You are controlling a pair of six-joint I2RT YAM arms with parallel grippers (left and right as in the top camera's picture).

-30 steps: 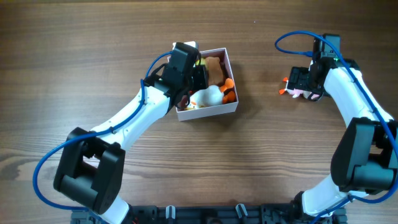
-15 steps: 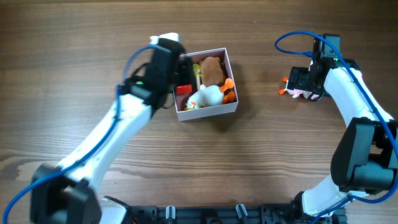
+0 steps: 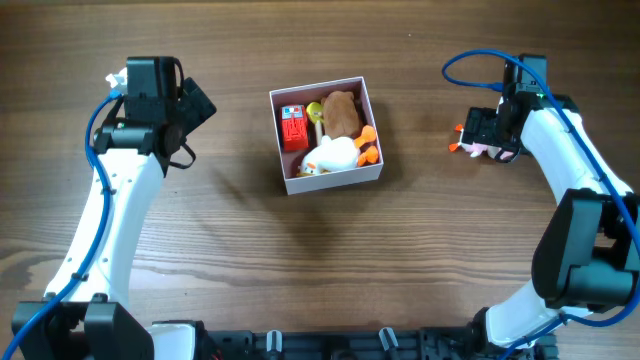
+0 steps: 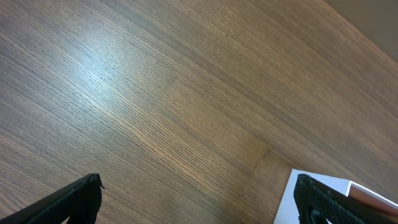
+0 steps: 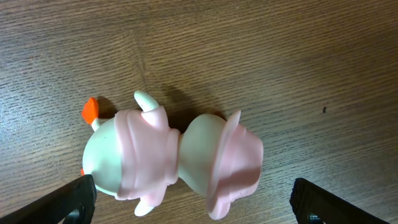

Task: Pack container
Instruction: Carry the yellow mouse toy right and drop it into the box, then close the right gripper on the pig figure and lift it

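Observation:
The container (image 3: pixel 336 181), a white square box with a pink inside, sits at the table's middle. It holds a red block (image 3: pixel 293 127), a brown toy (image 3: pixel 342 109), a white duck (image 3: pixel 334 155) and orange bits. My left gripper (image 3: pixel 196 106) is open and empty, left of the container and apart from it. In the left wrist view (image 4: pixel 199 183) the container's white corner (image 4: pixel 287 202) shows by the right finger. My right gripper (image 3: pixel 484 134) is open, hovering above a pink-and-white duck toy (image 5: pixel 168 158) lying on the table at the far right (image 3: pixel 491 151).
Bare wooden table lies all round the container. The right arm's blue cable (image 3: pixel 470 62) loops above the right gripper. The arm bases stand at the front edge.
My left gripper has drawn back from over the container to the far left, and the red block now lies in the box. The right arm has not moved.

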